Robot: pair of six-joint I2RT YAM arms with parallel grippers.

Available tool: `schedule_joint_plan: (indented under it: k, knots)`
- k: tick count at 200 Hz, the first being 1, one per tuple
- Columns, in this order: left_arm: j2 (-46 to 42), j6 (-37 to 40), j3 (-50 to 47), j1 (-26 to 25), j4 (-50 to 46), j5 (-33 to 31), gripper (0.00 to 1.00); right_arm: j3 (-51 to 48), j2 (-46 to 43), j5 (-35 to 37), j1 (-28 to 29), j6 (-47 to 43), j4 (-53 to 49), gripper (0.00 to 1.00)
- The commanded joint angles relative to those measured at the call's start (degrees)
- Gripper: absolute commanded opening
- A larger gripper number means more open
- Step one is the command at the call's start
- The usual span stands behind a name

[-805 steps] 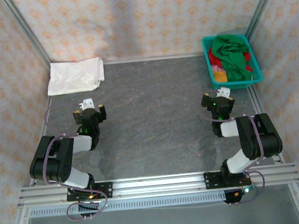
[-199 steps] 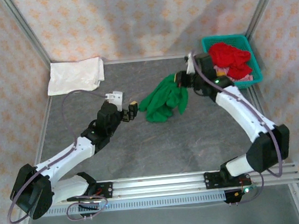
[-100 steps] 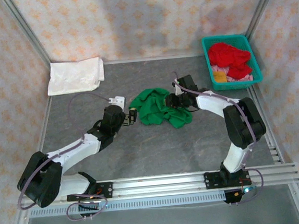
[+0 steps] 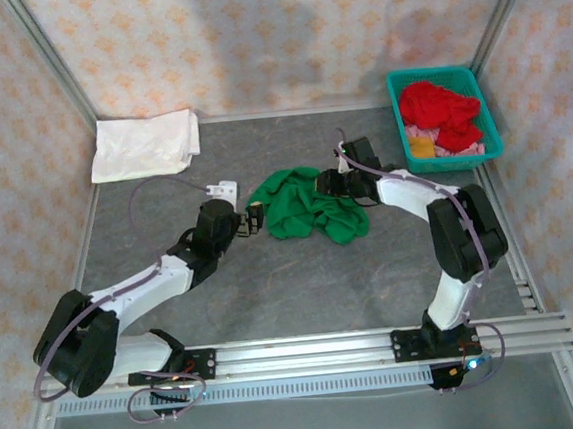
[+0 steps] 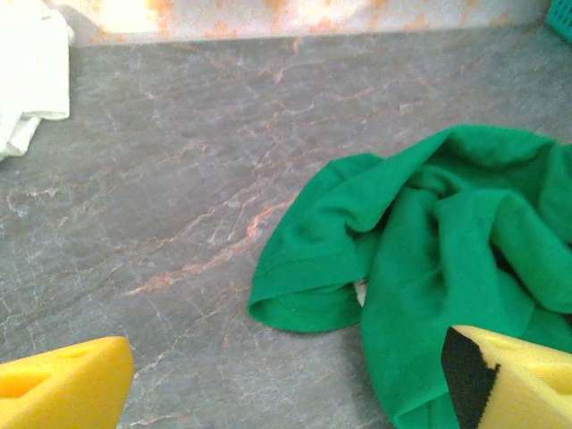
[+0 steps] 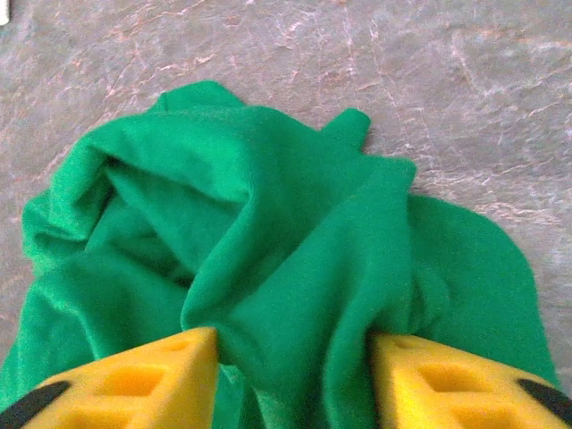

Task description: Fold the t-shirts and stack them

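Checking state: green t-shirt (image 4: 306,205) lies crumpled near mid-table, unfolded, on the grey table (image 4: 274,306). R end effector (image 4: 326,186) sits low at the shirt's far-right side. R wrist view: its fingers (image 6: 125,375) are apart w/ a raised fold of green cloth between them, up against both. L end effector (image 4: 254,218) is just beside the shirt's left edge, fingers wide apart, nothing between them. L wrist view: shirt hem lies flat ahead, cloth reaching the right finger. Folded white t-shirt (image 4: 145,147) at far-left corner, well apart. Teal basket (image 4: 400,129) at far-right corner holds red t-shirt (image 4: 440,106) on top, w/ yellow cloth (image 4: 420,149) & pink cloth (image 4: 466,139) under it.
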Motion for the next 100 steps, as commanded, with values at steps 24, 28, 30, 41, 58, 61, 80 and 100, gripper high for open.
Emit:
schedule_joint_plan:
  k: [24, 28, 30, 41, 58, 61, 80, 100]
  knots:
    - [-7.12, 0.26, 0.22, 0.65, -0.62, -0.57, 0.91, 3.71, 3.82, -1.32, 3.84, 1.93, 1.11, 0.17]
    - [-7.25, 0.3, 0.12, 0.71, -0.41, 0.24, 0.91, 3.51, 3.27, -1.5, 4.1, 2.1, 1.46, 0.14]
    - [-7.34, 0.45, 0.05, 0.72, -0.36, 0.6, 0.91, 3.31, 2.81, -1.62, 4.18, 2.24, 1.62, 0.12]
    - [-6.61, 1.16, 0.23, 0.72, -0.54, 3.33, 0.91, 2.07, -0.31, -2.03, 4.34, 3.35, 2.84, 0.09]
    - [-3.82, 3.0, 1.35, 0.28, -1.64, 8.47, 0.9, 0.4, -5.42, -0.07, 4.33, 4.14, 3.27, 0.16]
    - [-3.18, 3.36, 1.6, 0.14, -1.83, 9.16, 0.9, 0.46, -6.19, 0.57, 4.3, 4.13, 2.71, 0.2]
    - [2.45, 5.11, 3.65, -0.3, -3.12, 12.32, 0.9, 1.49, -9.67, 5.5, 3.74, 4.49, -2.3, 0.49]
    - [8.37, 6.1, 6.65, -1.34, -4.57, 13.74, 0.88, 1.01, -12.38, 6.6, 2.77, 4.05, -5.29, 0.53]
